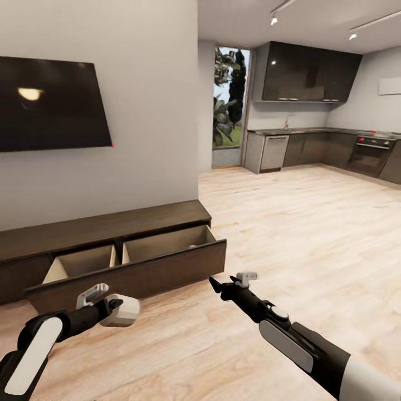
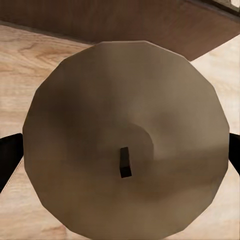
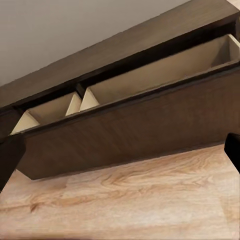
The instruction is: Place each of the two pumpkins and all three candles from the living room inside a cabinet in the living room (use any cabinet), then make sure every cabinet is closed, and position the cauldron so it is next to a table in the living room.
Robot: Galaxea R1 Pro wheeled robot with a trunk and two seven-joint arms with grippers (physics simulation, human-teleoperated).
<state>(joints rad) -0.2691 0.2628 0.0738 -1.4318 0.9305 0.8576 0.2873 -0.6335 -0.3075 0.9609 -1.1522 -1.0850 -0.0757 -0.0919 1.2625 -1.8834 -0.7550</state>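
The cabinet (image 1: 111, 227) stands low against the wall under the TV, its wide drawer (image 1: 139, 275) pulled out to show two pale compartments. My left gripper (image 1: 119, 307) is shut on a candle (image 1: 128, 312), held above the floor just in front of the drawer's left half. In the left wrist view the candle (image 2: 125, 130) shows its round beige top and dark wick between the fingers (image 2: 9, 157). My right gripper (image 1: 214, 283) is open and holds nothing, near the drawer's right end. Its wrist view looks at the drawer front (image 3: 130, 135). A small pale shape (image 1: 192, 245) lies in the right compartment; what it is I cannot tell.
A dark TV (image 1: 50, 103) hangs on the wall above the cabinet. Wooden floor (image 1: 312, 239) stretches to the right toward grey kitchen units (image 1: 312, 149), an oven (image 1: 370, 156) and a tall window (image 1: 228, 106).
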